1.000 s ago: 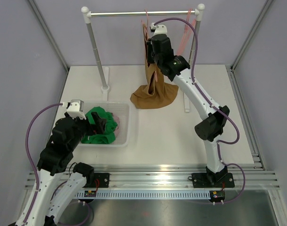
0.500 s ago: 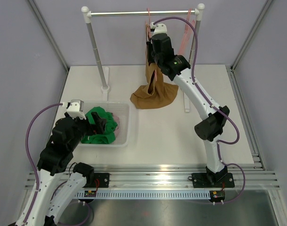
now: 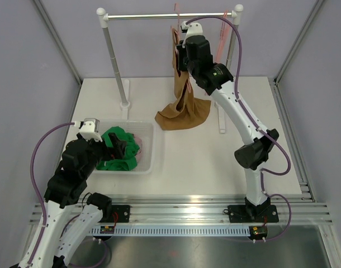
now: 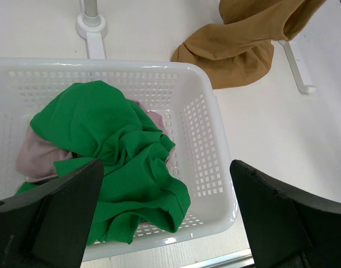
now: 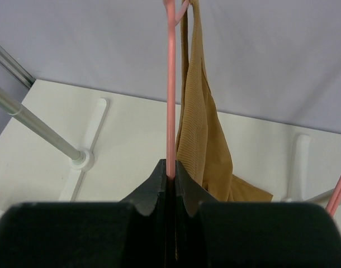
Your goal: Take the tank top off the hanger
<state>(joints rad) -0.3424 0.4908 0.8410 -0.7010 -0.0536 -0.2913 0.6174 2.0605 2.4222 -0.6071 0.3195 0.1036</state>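
Observation:
A tan tank top (image 3: 181, 109) hangs by one strap from a pink hanger (image 3: 175, 19) on the rail; its lower part is bunched on the table. In the right wrist view the tank top (image 5: 204, 139) hangs just right of the hanger's pink bar (image 5: 170, 84). My right gripper (image 5: 171, 167) is shut on that bar, high up near the rail (image 3: 170, 16). My left gripper (image 4: 165, 212) is open and empty above the white basket (image 4: 215, 145). The tank top's bunched end (image 4: 243, 39) also shows in the left wrist view beyond the basket.
The white basket (image 3: 151, 151) at the left holds a green garment (image 3: 119, 149) and a pale pink one (image 4: 33, 153). The rack's two posts (image 3: 115, 61) stand on white feet (image 4: 91, 25). A second pink hanger (image 3: 222, 33) hangs at the rail's right end.
My right gripper has risen with the pink hanger and drawn the tank top's upper part up; the cloth pile on the table has slimmed. The left arm has not moved.

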